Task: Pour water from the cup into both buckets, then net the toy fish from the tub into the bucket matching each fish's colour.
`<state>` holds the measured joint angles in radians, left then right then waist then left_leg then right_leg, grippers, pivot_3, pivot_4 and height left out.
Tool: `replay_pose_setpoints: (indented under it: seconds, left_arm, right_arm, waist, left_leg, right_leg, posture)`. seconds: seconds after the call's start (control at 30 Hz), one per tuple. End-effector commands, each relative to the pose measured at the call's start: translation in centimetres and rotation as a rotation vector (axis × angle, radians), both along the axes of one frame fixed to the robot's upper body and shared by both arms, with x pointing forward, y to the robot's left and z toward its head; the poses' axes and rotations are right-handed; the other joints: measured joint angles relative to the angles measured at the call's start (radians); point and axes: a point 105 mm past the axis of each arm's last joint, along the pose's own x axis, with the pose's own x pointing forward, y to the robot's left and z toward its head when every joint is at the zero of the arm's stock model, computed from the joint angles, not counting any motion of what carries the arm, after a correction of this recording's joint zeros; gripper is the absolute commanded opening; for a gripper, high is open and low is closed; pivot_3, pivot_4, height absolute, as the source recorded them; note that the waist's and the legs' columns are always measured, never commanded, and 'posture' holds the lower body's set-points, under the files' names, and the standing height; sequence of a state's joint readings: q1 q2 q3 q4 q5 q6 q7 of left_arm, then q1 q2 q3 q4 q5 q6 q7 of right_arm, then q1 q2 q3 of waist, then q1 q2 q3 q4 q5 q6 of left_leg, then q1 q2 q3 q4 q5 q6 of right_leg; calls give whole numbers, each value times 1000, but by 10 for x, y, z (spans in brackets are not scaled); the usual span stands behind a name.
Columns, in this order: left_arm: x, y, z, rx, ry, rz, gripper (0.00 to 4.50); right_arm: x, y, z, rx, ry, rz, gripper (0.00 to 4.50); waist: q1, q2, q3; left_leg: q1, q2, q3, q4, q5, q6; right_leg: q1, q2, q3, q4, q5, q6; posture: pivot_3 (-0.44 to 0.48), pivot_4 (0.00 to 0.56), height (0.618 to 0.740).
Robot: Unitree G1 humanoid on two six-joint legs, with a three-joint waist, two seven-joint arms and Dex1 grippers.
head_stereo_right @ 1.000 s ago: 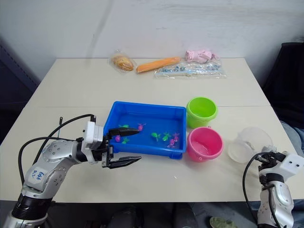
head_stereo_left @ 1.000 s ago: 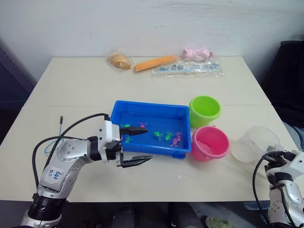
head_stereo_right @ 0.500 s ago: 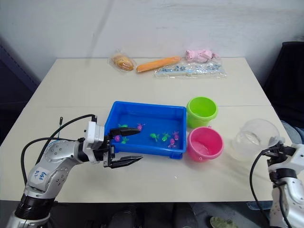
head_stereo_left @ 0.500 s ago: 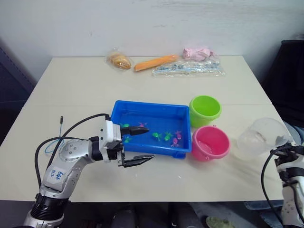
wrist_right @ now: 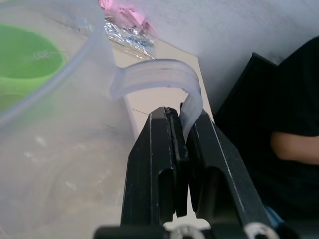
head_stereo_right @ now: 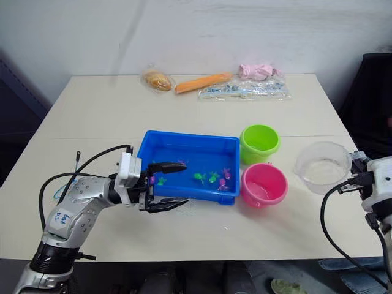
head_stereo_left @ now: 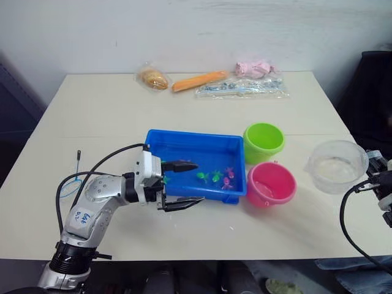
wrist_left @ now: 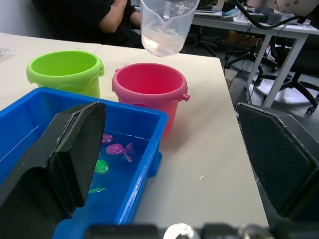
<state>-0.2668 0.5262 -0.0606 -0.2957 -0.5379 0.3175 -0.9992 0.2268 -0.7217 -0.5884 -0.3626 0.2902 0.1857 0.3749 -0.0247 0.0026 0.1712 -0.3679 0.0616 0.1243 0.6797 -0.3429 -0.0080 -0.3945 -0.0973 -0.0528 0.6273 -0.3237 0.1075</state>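
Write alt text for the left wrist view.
The left gripper is open, one finger over the blue tub of small toy fish. Beyond stand a green bucket and pink bucket, with a clear cup held above.

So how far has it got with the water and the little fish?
Early days. The right gripper has the cup by its handle, held upright off the table, water inside. Whether the pink bucket or green bucket hold water, I can't tell. The fish all sit in the tub. The left gripper hangs open beside it.
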Motion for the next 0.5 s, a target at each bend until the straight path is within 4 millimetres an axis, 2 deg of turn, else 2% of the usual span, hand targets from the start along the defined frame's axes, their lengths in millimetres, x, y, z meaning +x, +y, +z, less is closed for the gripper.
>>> replay_pose_setpoints:
  seconds: [0.03,0.5]
  left_arm:
    - [-1,-5,3,1,-37,-25,4500]
    - [3,-7,2,-3,-55,-5,4500]
  right_arm:
    - [3,13,19,-164,-33,13,59]
    - [14,27,20,-374,-95,-15,59]
  waist:
    - [0,0,0]
    - [0,-1,0]
  left_leg:
    - [0,0,0,0,0,0]
    - [0,0,1,1,0,0]
  right_leg:
    - [0,0,0,0,0,0]
    - [0,1,-2,0,0,0]
  posture:
    - [0,150,740]
    - [0,150,740]
